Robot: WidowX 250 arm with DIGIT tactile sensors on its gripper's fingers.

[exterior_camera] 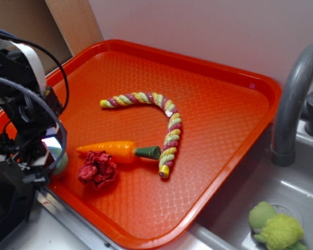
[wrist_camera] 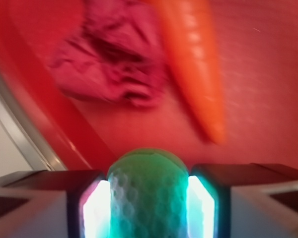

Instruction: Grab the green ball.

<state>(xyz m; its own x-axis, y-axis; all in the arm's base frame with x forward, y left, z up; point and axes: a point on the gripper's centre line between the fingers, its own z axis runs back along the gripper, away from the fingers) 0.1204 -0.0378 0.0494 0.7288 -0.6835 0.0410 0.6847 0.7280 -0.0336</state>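
Orange tray (exterior_camera: 219, 88) (unlabelled): gripper (wrist_camera: 149, 208) clasps green ball (wrist_camera: 148, 193).

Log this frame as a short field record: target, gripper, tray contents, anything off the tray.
target: green ball, between the fingers
gripper: shut on the ball, at the tray's near-left edge
tray: orange, holds carrot, red fabric wad, twisted rope
off tray: fuzzy plush toy in the sink, faucet beside it

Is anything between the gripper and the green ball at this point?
No. In the wrist view the green ball sits directly between the fingers of the gripper. The red fabric wad and carrot lie beyond it.
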